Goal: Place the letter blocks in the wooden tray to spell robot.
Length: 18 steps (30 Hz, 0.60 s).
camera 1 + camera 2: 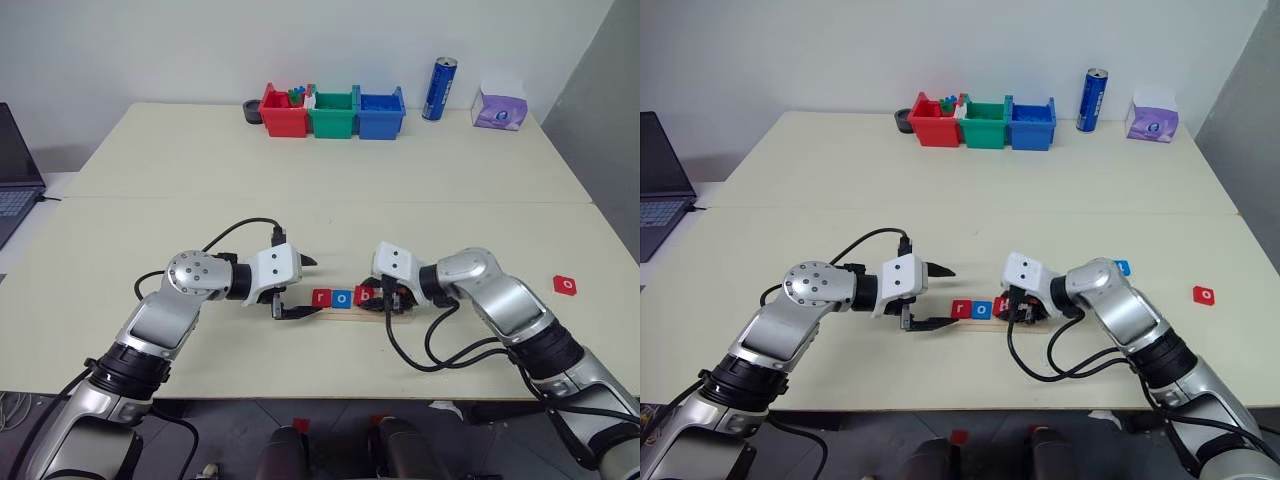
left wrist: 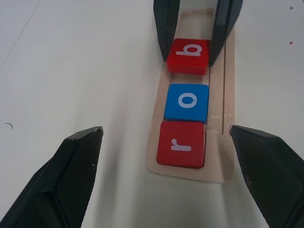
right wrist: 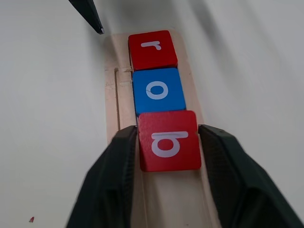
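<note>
The wooden tray (image 1: 348, 309) lies near the table's front edge. In its groove sit a red r block (image 1: 322, 297) and a blue o block (image 1: 342, 297) in a row. My right gripper (image 1: 372, 296) has its fingers (image 3: 118, 180) pressed against both sides of a red b block, which is held just above the groove. My left gripper (image 1: 305, 288) stands open at the tray's r end, empty. A red o block (image 1: 566, 284) lies far right. Beside my right arm lies a blue block (image 1: 1122, 267), its letter unreadable.
Red (image 1: 284, 113), green (image 1: 332, 115) and blue (image 1: 381, 113) bins stand in a row at the back, with a blue can (image 1: 439, 89) and a tissue box (image 1: 499, 107) to their right. A laptop (image 1: 15, 170) sits at the left edge.
</note>
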Available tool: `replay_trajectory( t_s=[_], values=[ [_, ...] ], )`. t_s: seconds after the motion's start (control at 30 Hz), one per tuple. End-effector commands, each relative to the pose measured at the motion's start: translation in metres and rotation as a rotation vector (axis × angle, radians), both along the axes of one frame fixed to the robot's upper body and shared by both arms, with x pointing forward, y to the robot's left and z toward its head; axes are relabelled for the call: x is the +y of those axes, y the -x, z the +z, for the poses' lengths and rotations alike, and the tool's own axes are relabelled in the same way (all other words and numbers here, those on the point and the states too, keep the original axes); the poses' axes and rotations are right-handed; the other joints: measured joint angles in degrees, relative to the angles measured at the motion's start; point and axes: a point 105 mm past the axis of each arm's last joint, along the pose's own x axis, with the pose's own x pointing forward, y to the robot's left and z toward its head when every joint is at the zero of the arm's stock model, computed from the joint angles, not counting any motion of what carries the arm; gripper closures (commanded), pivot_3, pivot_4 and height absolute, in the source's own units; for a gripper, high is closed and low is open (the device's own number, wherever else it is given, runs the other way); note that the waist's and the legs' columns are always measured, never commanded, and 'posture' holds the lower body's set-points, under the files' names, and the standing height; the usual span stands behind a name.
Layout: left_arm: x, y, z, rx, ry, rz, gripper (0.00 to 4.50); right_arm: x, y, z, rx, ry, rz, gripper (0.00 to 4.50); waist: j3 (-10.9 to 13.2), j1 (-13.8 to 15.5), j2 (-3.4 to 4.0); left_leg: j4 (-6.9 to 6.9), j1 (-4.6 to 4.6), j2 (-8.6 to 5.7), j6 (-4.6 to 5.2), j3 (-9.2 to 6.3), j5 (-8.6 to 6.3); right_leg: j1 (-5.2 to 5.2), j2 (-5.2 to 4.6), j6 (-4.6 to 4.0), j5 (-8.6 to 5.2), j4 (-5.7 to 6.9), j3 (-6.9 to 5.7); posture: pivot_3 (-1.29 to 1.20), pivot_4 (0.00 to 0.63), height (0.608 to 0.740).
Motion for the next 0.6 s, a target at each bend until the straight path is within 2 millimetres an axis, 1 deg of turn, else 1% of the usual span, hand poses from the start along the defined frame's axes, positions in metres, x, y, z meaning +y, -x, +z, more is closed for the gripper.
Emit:
replay_trajectory(
  t_s=[0.03,0.1,0.13,0.17,0.2,0.3,0.37,0.43,0.47,0.53,0.6],
  values=[
    [-0.003,0.0,0.01,-0.043,0.018,-0.005,0.0,0.006,0.0,0.012,-0.04,-0.006,0.041,0.97,0.0,0.0,0.0,0.0,0.0,0.0,0.0,0.0,0.0,0.0,0.0,0.0,0.0,0.0,0.0,0.0,0.15,0.74],
    [-0.003,0.0,0.01,-0.043,0.018,-0.004,0.0,0.006,0.0,0.013,-0.045,-0.009,0.039,0.24,0.0,-0.01,0.0,0.0,0.0,0.0,0.0,0.0,0.0,0.0,0.0,0.0,0.0,0.0,0.0,0.0,0.15,0.74],
    [-0.003,0.0,0.01,-0.043,0.019,-0.004,0.0,0.007,-0.001,0.015,-0.051,-0.015,0.036,0.03,0.0,-0.01,0.0,0.0,0.0,0.0,0.0,0.0,0.0,0.0,0.0,0.0,0.0,0.0,0.0,0.0,0.15,0.74],
    [-0.003,0.0,0.01,-0.043,0.019,-0.004,0.0,0.007,-0.002,0.016,-0.056,-0.02,0.035,0.03,0.0,-0.01,0.0,0.0,0.0,0.0,0.0,0.0,0.0,0.0,0.0,0.0,0.0,0.0,0.0,0.0,0.15,0.74],
    [-0.003,0.0,0.01,-0.043,0.019,-0.003,0.0,0.008,-0.002,0.022,-0.06,-0.04,0.032,0.03,0.0,-0.01,0.0,0.0,0.0,0.0,0.0,0.0,0.0,0.0,0.0,0.0,0.0,0.0,0.0,0.0,0.15,0.74],
    [-0.002,-0.001,0.01,-0.044,0.019,0.003,0.0,0.007,0.001,0.044,-0.082,-0.105,0.026,0.03,0.0,-0.01,0.01,0.0,0.0,0.0,0.0,-0.01,0.0,0.0,0.0,0.0,0.0,0.0,0.0,0.0,0.15,0.74],
    [-0.002,-0.001,0.01,-0.044,0.019,0.006,0.0,0.004,0.004,0.048,-0.088,-0.11,0.026,0.03,0.0,0.0,0.0,0.0,-0.01,0.0,0.0,-0.02,0.0,0.0,0.0,0.0,0.0,0.0,-0.01,0.0,0.15,0.74],
    [-0.001,-0.001,0.01,-0.042,0.019,0.008,0.0,-0.002,0.008,0.047,-0.099,-0.1,0.017,0.03,0.0,0.02,0.0,0.0,-0.01,0.0,0.0,-0.02,0.0,0.0,0.0,0.0,0.0,0.0,-0.01,0.0,0.15,0.74],
    [-0.001,-0.001,0.01,-0.041,0.02,0.009,0.0,-0.004,0.009,0.046,-0.103,-0.098,0.011,0.38,0.0,0.04,0.0,0.0,-0.01,0.0,0.0,-0.02,0.0,0.0,-0.01,0.0,0.0,0.0,-0.01,0.0,0.15,0.74],
    [-0.001,0.0,0.009,-0.041,0.02,0.009,0.0,-0.009,0.009,0.042,-0.125,-0.079,-0.007,0.81,0.0,0.03,0.0,0.0,-0.01,0.0,0.0,-0.02,0.0,0.0,-0.01,0.0,0.0,-0.01,-0.01,0.0,0.15,0.74],
    [-0.001,-0.001,0.01,-0.04,0.02,0.009,0.0,-0.016,0.008,0.035,-0.155,-0.033,-0.021,1.51,0.0,0.01,0.0,0.0,-0.01,0.0,0.0,-0.01,0.0,0.0,-0.01,0.0,0.0,0.0,0.0,0.0,0.15,0.74]
  ],
)
